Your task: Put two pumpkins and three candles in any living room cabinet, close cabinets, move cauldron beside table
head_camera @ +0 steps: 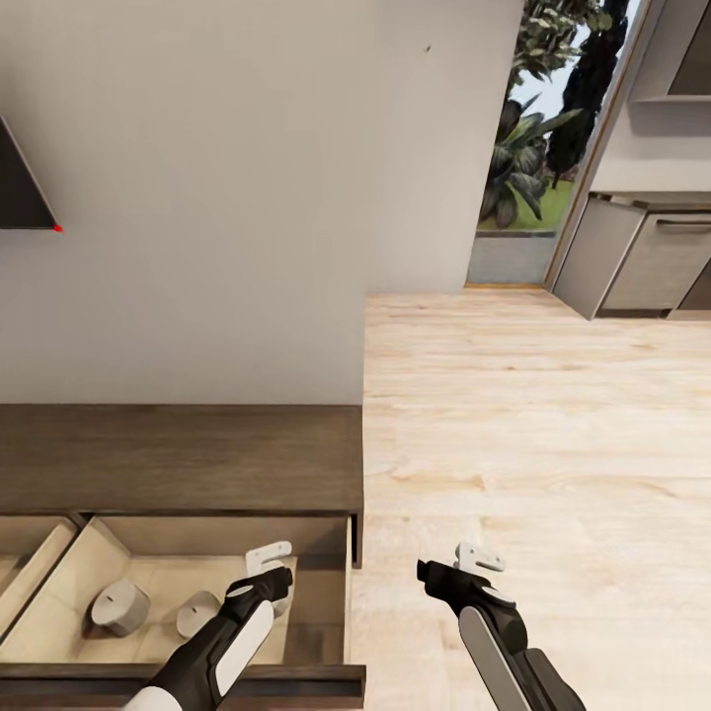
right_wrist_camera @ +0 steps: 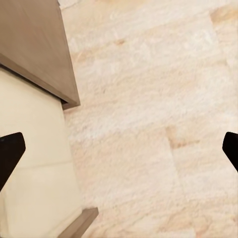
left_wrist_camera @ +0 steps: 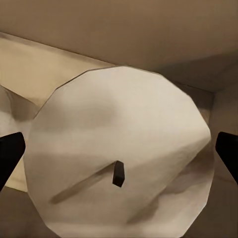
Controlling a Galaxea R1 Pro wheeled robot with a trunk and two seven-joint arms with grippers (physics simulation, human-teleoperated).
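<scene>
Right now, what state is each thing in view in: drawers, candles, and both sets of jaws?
Right drawer of the cabinet: pulled open.
Left drawer: also pulled open.
Two candles in the right drawer: lying on its floor, free of the jaws.
Third candle: close in front of the left gripper, between its jaws; grip cannot be told.
Left gripper: jaws spread, over the open drawer.
Right gripper: jaws open, empty, over the floor.

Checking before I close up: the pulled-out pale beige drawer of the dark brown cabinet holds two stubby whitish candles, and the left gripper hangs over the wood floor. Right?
Not quite. The head view shows the left gripper over the open pale beige drawer, not the floor. Two stubby whitish candles do lie in it.
</scene>
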